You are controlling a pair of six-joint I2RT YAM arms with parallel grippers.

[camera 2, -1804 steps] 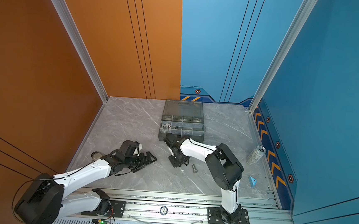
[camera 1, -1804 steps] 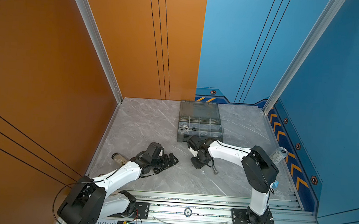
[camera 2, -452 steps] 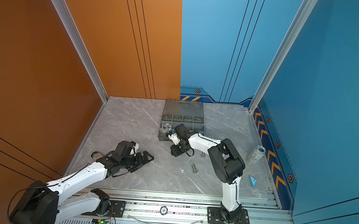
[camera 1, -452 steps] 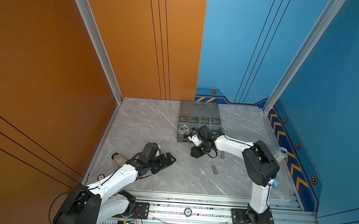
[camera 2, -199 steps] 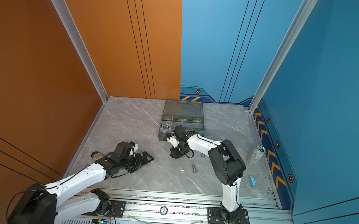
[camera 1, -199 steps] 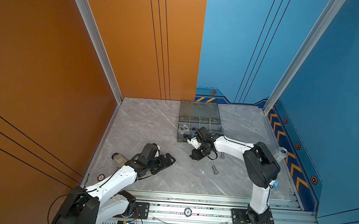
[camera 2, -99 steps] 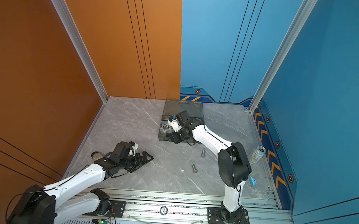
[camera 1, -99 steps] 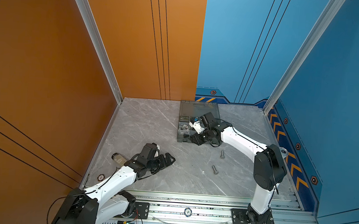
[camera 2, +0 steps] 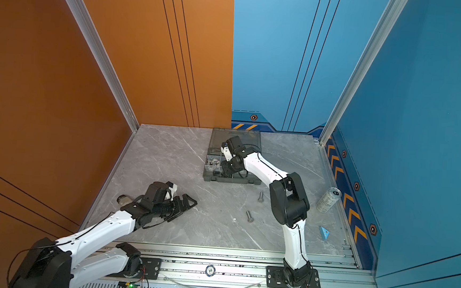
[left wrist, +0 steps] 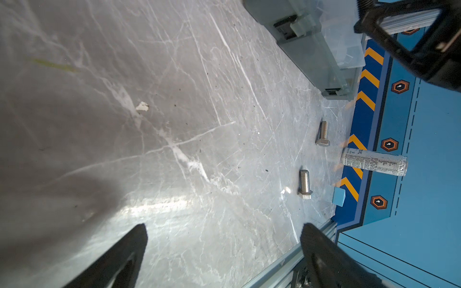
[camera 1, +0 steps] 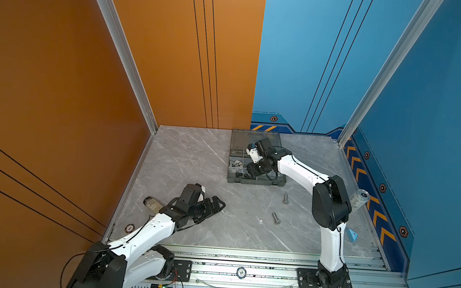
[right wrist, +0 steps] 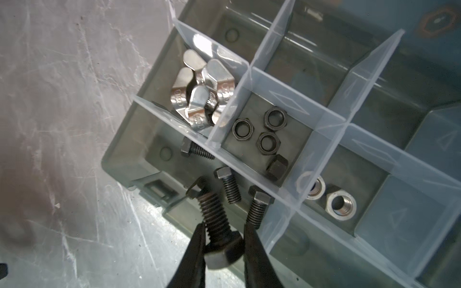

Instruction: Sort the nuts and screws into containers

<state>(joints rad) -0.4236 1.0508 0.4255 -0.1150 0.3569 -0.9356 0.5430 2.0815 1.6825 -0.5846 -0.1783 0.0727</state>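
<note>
— What is changing on the right side?

— A second ago the right gripper (right wrist: 224, 225) was working low over the table (camera 1: 195, 159), just in front of the box (camera 1: 257, 182). Now it is hanging over the compartment (right wrist: 164, 152) at the box's near left corner.

— Is it carrying something?

— Yes. Its jaws are almost closed and are pinching a black screw (right wrist: 212, 212) at the head, with the thread pointing toward that compartment.

— Is this the correct place?

— I am thinking yes. Other black screws (right wrist: 228, 184) are already lying there. The wing nuts (right wrist: 199, 94) and black nuts (right wrist: 259, 132) are sitting in the neighbour compartments.

— What is this meaning for the task?

— The carrying seems finished, and I am judging that only the release is remaining for this screw. Two silver screws (camera 1: 285, 198) are lying on the table, between the box and the right arm's base.

— And the left gripper (camera 1: 214, 204)?

— It is resting low over the table, jaws wide apart, holding nothing, well apart from the box.
</note>
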